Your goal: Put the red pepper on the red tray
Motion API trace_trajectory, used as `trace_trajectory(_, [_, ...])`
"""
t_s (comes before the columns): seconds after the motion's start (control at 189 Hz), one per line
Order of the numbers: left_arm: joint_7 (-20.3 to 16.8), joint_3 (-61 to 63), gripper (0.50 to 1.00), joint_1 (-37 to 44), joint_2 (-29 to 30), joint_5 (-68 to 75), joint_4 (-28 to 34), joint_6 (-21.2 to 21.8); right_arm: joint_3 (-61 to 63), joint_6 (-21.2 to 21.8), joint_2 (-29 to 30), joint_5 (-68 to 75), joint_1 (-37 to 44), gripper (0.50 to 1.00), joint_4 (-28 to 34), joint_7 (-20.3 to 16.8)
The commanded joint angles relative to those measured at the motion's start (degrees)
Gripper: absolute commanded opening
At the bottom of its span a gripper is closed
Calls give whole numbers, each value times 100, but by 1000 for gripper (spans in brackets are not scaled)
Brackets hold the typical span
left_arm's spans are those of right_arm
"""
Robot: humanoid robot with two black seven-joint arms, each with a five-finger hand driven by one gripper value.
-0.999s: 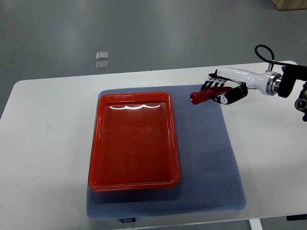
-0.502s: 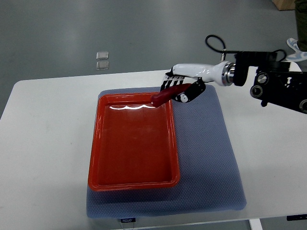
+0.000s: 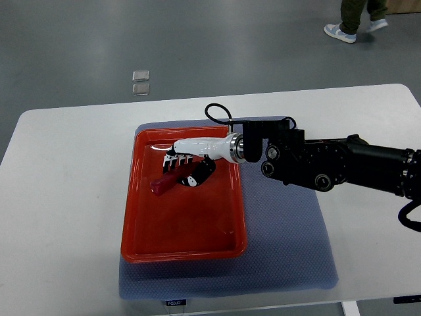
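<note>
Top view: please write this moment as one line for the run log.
right hand: shut on red pepper | position: over red tray interior | pepper: not released | tray: on blue mat | left hand: not in view

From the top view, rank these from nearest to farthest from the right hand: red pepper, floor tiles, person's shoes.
1. Red pepper: gripped in the right hand, over the red tray.
2. Floor tiles: on the floor beyond the table, up and left of the hand.
3. Person's shoes: at the top right of the picture.
</note>
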Motion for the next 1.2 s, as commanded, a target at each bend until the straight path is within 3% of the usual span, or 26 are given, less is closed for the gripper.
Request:
trace_trajectory(0.0, [0,-11,1000,0,0,-2,0,0,9,-9,132,-14,-192,500,-125,1])
trace_trajectory(0.074, [0,-11,1000,0,0,-2,0,0,18,-9,149,-31,-280,500,-134,1])
trace_trajectory(0.1, [0,-11,1000,0,0,-2,0,0,18,-9,149,-40,-297,576,-142,10])
trace_trajectory(0.122, [0,-11,1000,0,0,-2,0,0,18,-9,149,-40,-306,600,-142,1])
trace_trajectory(0.248, [8,-11,1000,0,0,-2,9,0,53,-9,141,-40,-315,709,-151,10])
trace_trajectory(0.291, [8,-11,1000,0,0,-2,9,0,53,-9,141,-40,-315,709,-151,10])
trace_trajectory(0.296, [8,-11,1000,0,0,-2,18,0,61,0,132,-40,-315,762,-151,10])
trace_trajectory(0.301, [8,-11,1000,0,0,-2,18,0,62,0,123,-40,-315,774,-151,10])
trace_trajectory(0.338, [8,-11,1000,0,0,-2,35,0,62,9,123,-40,-315,807,-151,10])
trace_trajectory(0.396, [9,-12,1000,0,0,-2,53,0,62,0,123,-40,-315,901,-151,10])
trace_trajectory(0.655, [8,-11,1000,9,0,-11,62,0,211,0,18,30,-271,905,-151,27])
trace_trajectory(0.83, [8,-11,1000,9,0,-2,71,9,1397,-9,-352,171,-350,907,-169,71])
trace_trajectory(1.036, [8,-11,1000,35,0,-11,71,0,2777,44,-712,1243,-1000,907,-151,177])
trace_trajectory(1.041, [8,-11,1000,44,0,-11,71,9,3256,79,-747,1626,-1296,907,-151,194])
trace_trajectory(1.195, [8,-11,1000,44,0,-2,71,9,4833,255,-633,3088,-2142,907,-177,238])
